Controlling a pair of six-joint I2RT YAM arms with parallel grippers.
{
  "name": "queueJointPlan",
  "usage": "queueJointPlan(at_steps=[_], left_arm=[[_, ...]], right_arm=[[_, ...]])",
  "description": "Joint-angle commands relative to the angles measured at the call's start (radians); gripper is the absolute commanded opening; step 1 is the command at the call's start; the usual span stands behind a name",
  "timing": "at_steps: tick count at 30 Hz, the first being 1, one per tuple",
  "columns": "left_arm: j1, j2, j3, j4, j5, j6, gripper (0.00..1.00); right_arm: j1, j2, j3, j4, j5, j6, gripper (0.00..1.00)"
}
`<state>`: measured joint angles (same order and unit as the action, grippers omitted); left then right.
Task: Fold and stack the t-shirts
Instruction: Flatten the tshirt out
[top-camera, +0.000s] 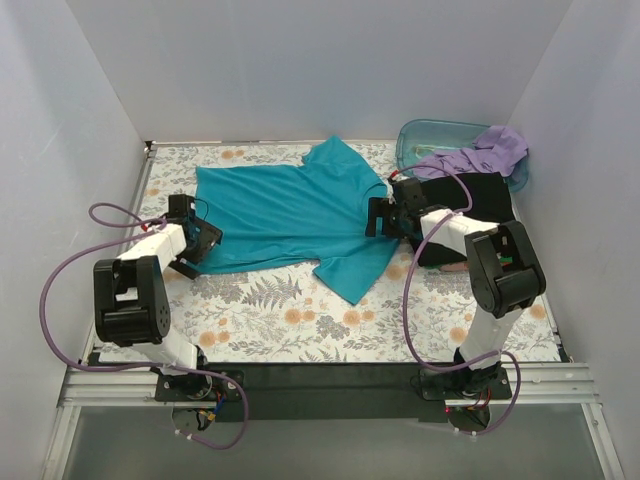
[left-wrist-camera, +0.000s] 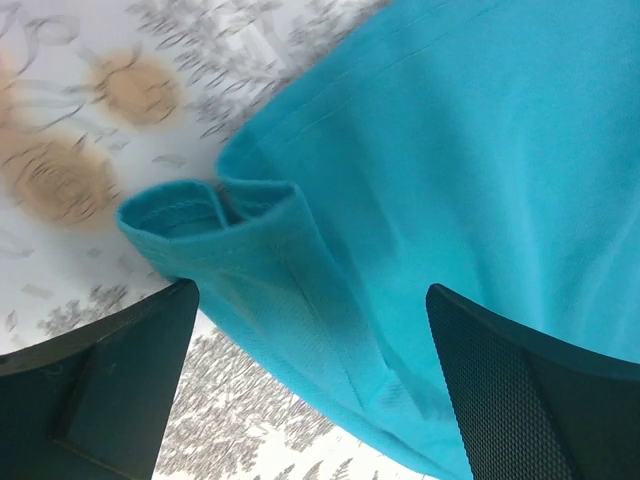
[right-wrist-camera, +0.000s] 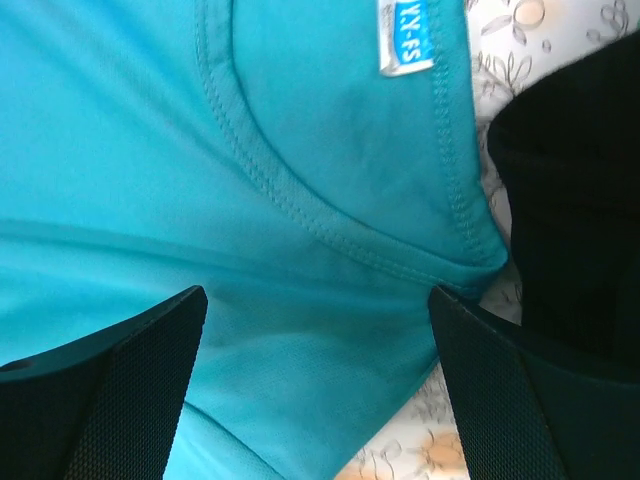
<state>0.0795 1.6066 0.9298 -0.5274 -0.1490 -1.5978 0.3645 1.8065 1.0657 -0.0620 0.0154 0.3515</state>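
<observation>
The teal-blue t-shirt (top-camera: 290, 212) lies spread flat across the middle of the floral table, its hem to the left and its collar to the right. My left gripper (top-camera: 203, 237) is open over the shirt's hem corner (left-wrist-camera: 210, 225), jaws straddling the cloth. My right gripper (top-camera: 383, 217) is open over the collar (right-wrist-camera: 300, 215), where a white label (right-wrist-camera: 405, 45) shows. The black t-shirt (top-camera: 478, 205) lies folded at the right, under my right arm; it also shows in the right wrist view (right-wrist-camera: 570, 190). The lavender-purple t-shirt (top-camera: 482, 153) hangs over the tub.
A translucent blue-green plastic tub (top-camera: 425, 137) stands at the back right corner. White walls enclose the table on the left, back and right. The floral tablecloth (top-camera: 290, 320) shows bare in front of the teal shirt.
</observation>
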Motion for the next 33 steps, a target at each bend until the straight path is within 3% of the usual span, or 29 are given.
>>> queueJointPlan(at_steps=[1,5,9,11,20,25,27,28,30,33], left_arm=[[0.000,-0.123,-0.045,-0.091,-0.101,-0.066,0.98],[0.003,-0.194,-0.062,-0.197,-0.188,-0.126,0.98],[0.008,-0.221,-0.080,-0.138,-0.159,-0.111,0.83],[0.008,-0.197,-0.057,-0.129,-0.159,-0.106,0.75],[0.011,-0.045,0.043,-0.103,-0.193,-0.099,0.63],[0.011,-0.031,0.075,-0.120,-0.214,-0.099,0.42],[0.013,-0.043,0.076,-0.134,-0.219,-0.105,0.26],[0.011,-0.060,0.072,-0.149,-0.227,-0.114,0.09],[0.012,-0.082,0.063,-0.164,-0.236,-0.122,0.00],[0.011,-0.132,0.034,-0.168,-0.261,-0.122,0.00]], right_arm=[[0.002,-0.085,-0.013,-0.085,-0.008,-0.058,0.98],[0.024,-0.202,-0.033,-0.082,-0.035,-0.100,0.98],[0.048,-0.277,-0.084,-0.081,-0.026,-0.115,0.98],[0.051,-0.312,-0.104,-0.079,-0.020,-0.115,0.98],[0.063,-0.355,-0.194,-0.071,0.006,-0.112,0.98],[0.071,-0.345,-0.202,-0.071,-0.002,-0.117,0.98],[0.074,-0.348,-0.205,-0.073,-0.002,-0.115,0.98],[0.079,-0.348,-0.207,-0.075,-0.002,-0.114,0.98],[0.085,-0.355,-0.213,-0.075,-0.002,-0.117,0.98],[0.116,-0.372,-0.226,-0.087,0.006,-0.118,0.98]])
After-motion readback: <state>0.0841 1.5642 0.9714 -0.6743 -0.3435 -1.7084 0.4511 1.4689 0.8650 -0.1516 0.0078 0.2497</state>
